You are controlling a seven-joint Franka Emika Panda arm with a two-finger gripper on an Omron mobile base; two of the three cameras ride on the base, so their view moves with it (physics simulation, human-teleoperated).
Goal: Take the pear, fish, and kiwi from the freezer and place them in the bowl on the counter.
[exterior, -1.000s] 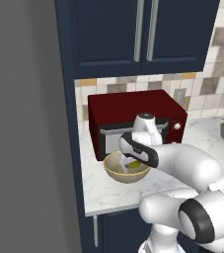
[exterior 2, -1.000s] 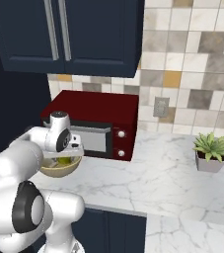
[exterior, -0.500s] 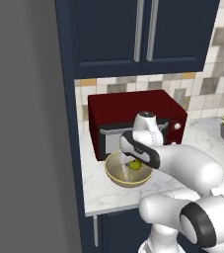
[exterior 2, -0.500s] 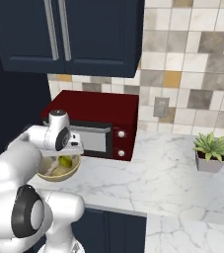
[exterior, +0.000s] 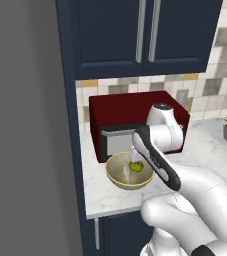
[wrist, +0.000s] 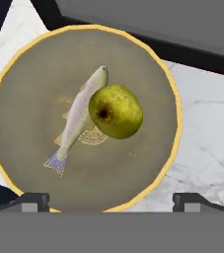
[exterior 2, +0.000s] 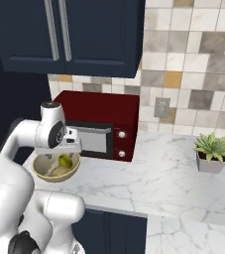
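The tan-yellow bowl [wrist: 170, 89] stands on the white marble counter [wrist: 207, 148], in front of the microwave. Inside it the pale fish [wrist: 76, 121] lies along the bottom, and the yellow-green pear [wrist: 116, 111] rests against the fish's head end. My gripper [wrist: 111, 200] hangs straight above the bowl, open, with nothing between its fingers. From the left base view the gripper [exterior: 134, 161] sits just over the pear [exterior: 136, 166] in the bowl [exterior: 116, 177]. The right base view shows the bowl [exterior 2: 57, 174] and the pear [exterior 2: 65, 160] too. The kiwi is out of view. A tall grey freezer side [exterior: 25, 125] rises on the left.
A dark red microwave [exterior: 130, 117] stands right behind the bowl, under navy wall cabinets [exterior: 145, 35]. A small potted plant [exterior 2: 212, 153] sits far right on the counter. The counter's front edge [exterior: 110, 212] runs close before the bowl. Open marble lies between the microwave and the plant.
The jaws have spread the last bit wider over the bowl. The pear lies loose in the bowl beside the fish. The arm has clearly moved.
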